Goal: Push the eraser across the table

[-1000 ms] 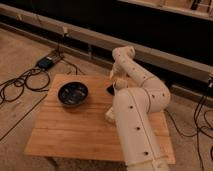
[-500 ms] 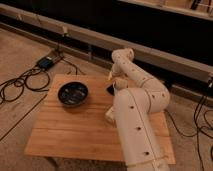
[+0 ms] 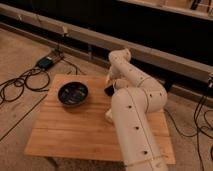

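Black flat eraser [image 3: 108, 90] sits by the hand [image 3: 111, 81] on planked wooden table [image 3: 75, 125]; grip indiscernible.

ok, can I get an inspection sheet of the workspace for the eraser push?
Surface: wooden table, plank top.
Job's things: black eraser near the far edge, right of the bowl.
Clutter: dark bowl left of centre; white item partly hidden by the arm.
Grippers: gripper low at the far edge, next to the eraser; contact unclear.
Cables: floor cables and power brick left; side cables right.
Surroundings: dark wall behind.
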